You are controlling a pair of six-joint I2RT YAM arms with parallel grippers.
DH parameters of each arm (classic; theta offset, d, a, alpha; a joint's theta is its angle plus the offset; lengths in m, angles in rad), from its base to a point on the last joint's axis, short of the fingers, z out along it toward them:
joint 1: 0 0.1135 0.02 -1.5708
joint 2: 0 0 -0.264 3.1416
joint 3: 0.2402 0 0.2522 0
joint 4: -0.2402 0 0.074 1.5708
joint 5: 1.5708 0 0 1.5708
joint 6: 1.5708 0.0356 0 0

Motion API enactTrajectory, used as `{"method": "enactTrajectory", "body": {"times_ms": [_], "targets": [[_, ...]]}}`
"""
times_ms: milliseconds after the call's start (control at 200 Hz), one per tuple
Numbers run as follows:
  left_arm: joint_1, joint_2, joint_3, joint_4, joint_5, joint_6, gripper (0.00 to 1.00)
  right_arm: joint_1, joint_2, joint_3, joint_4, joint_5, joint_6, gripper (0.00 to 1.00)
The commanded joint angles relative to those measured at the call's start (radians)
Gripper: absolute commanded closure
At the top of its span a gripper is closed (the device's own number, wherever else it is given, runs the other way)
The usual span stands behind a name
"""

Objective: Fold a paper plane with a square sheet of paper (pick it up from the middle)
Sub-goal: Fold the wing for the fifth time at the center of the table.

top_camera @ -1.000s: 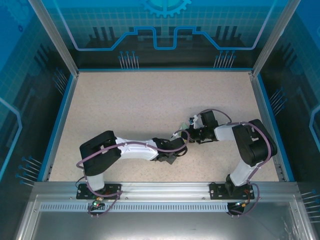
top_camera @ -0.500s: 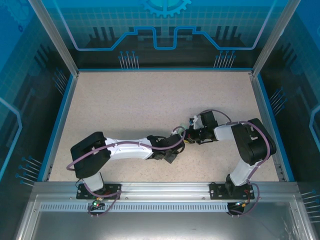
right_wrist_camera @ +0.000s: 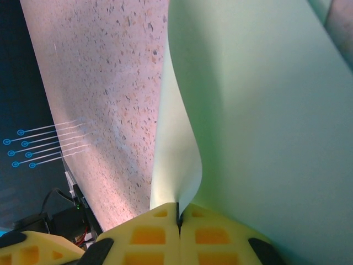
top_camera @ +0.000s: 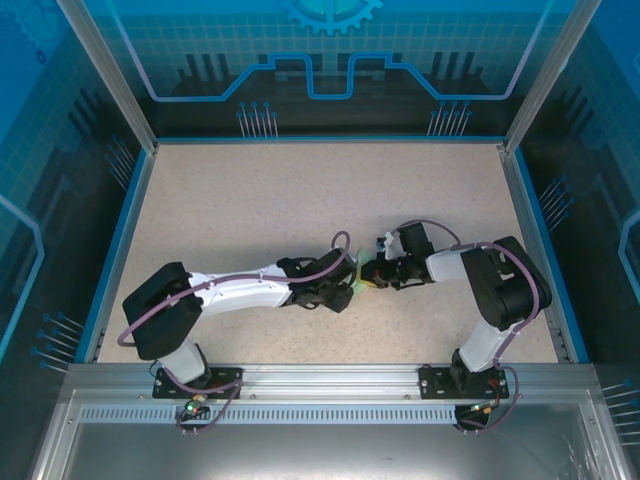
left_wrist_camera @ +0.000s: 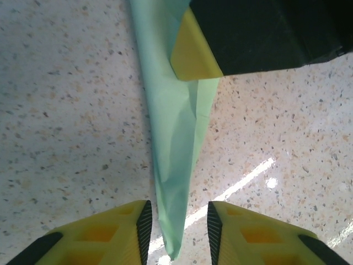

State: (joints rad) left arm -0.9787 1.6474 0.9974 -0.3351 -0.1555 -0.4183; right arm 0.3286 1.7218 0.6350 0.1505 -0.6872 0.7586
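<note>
The paper plane is a narrow pale green dart, its tip pointing down in the left wrist view, close above the speckled table. My left gripper is open, with the dart's tip hanging between its fingers; the paper lies close to the left pad and well apart from the right one. My right gripper is shut on the paper's upper part, and the green sheet rises out of its closed jaws. From above, both grippers meet near the table's middle: the left gripper and the right gripper.
The speckled beige table is framed by a blue rim and glass enclosure walls. An aluminium rail carrying both arm bases runs along the near edge. The right gripper's black body sits just above the dart.
The left arm has risen a little, its gripper staying beside the right gripper, with its jaws now wider apart. The right arm has stayed still.
</note>
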Motion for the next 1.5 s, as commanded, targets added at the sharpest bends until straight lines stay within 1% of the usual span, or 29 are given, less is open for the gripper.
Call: {"method": "enactTrajectory", "body": {"times_ms": [0,60,125,395,555,620,785,970,1245,1360,1496], "targets": [[0.006,0.035,-0.019,0.012,0.051,-0.011,0.69,0.021,0.012,0.014,0.001,0.009,-0.009,0.97],[0.006,0.044,-0.021,0.01,0.047,-0.013,0.72,0.024,0.011,0.014,0.001,0.011,-0.006,0.96],[0.005,0.047,-0.027,0.006,0.034,-0.011,0.72,0.025,0.008,0.018,-0.001,0.014,-0.001,0.95],[0.003,0.022,-0.049,-0.002,0.016,-0.003,0.7,0.046,-0.015,0.052,-0.078,0.052,-0.001,0.91],[-0.002,0.039,-0.051,-0.002,0.016,0.002,0.7,0.067,-0.024,0.071,-0.111,0.076,0.011,0.87],[-0.002,0.049,-0.048,-0.006,0.007,0.003,0.71,0.075,-0.024,0.08,-0.119,0.084,0.014,0.86],[-0.004,0.058,-0.042,-0.011,-0.01,0.01,0.76,0.09,-0.032,0.095,-0.138,0.098,0.022,0.79],[-0.005,0.071,-0.041,-0.017,-0.018,0.018,0.77,0.101,-0.039,0.11,-0.152,0.109,0.024,0.78],[-0.011,0.098,-0.028,-0.048,-0.06,0.031,0.88,0.108,-0.031,0.115,-0.155,0.116,0.021,0.78],[-0.015,0.1,-0.025,-0.061,-0.081,0.032,0.88,0.112,-0.027,0.121,-0.163,0.122,0.016,0.78],[-0.015,0.101,-0.032,-0.055,-0.082,0.029,0.91,0.115,-0.027,0.127,-0.163,0.122,0.016,0.73]]}}
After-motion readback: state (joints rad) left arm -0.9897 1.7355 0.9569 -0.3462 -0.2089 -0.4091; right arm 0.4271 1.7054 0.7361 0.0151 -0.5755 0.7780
